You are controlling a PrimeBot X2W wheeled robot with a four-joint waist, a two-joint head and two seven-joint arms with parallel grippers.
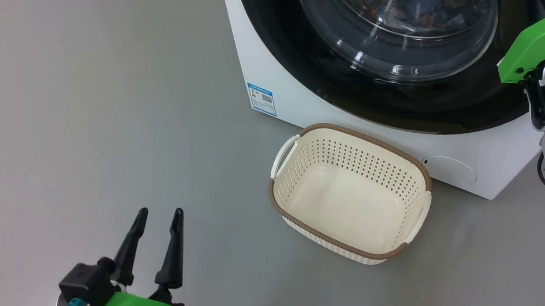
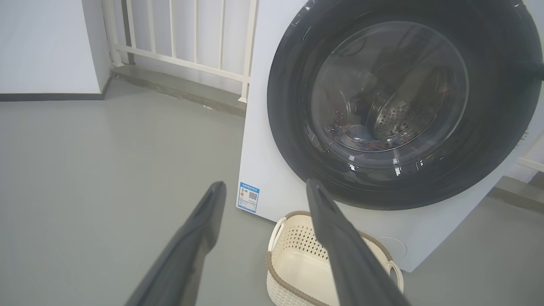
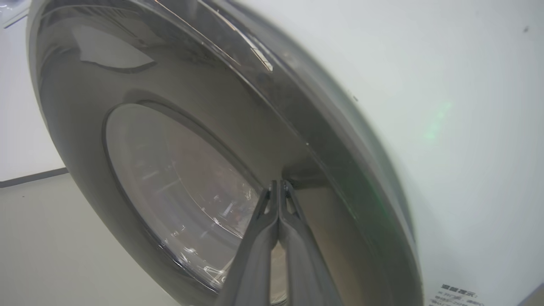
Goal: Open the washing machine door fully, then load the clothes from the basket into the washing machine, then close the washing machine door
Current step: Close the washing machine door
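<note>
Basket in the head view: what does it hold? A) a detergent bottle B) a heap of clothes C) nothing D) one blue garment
C: the basket shows its bare cream floor, and the clothes lie behind the glass of the washing machine door.

A plain laundry corner, home or test room: 1 white washing machine [image 2: 260,140] on a bare grey floor [image 2: 106,170], a plastic basket [image 1: 348,157] at lower centre before it, a white railing [image 2: 182,63] and white wall [image 2: 42,42] at upper left.
</note>
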